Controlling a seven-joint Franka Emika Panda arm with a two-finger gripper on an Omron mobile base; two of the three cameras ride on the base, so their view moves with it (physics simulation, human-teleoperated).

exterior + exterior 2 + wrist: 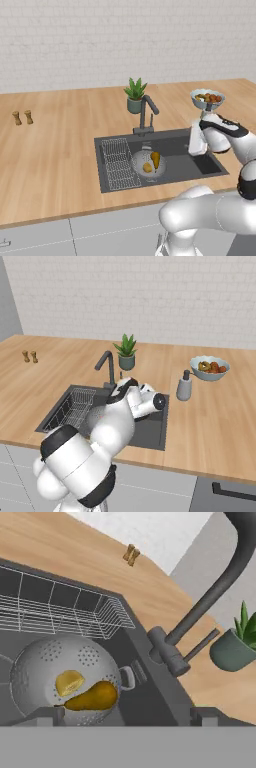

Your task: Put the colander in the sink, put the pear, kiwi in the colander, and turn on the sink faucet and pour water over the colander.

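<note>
Claw [125,716] is spread wide with nothing in it, though its tips barely poke up at the bottom of the hand view, so there's not much to go on. The arm reaches over the sink [210,165], hand tilted toward the faucet [200,612]. The colander [35,667], a holey grey bowl, sits in the sink beside the rack [55,607], with the pear [92,697] and kiwi [68,682] touching inside. The plant [235,647] is cut off on the counter [50,150].

The white arm [210,212] bends up from five o'clock, its hand tilted, the gripper [125,714] with its jaws spread wide, holding nothing.
</note>
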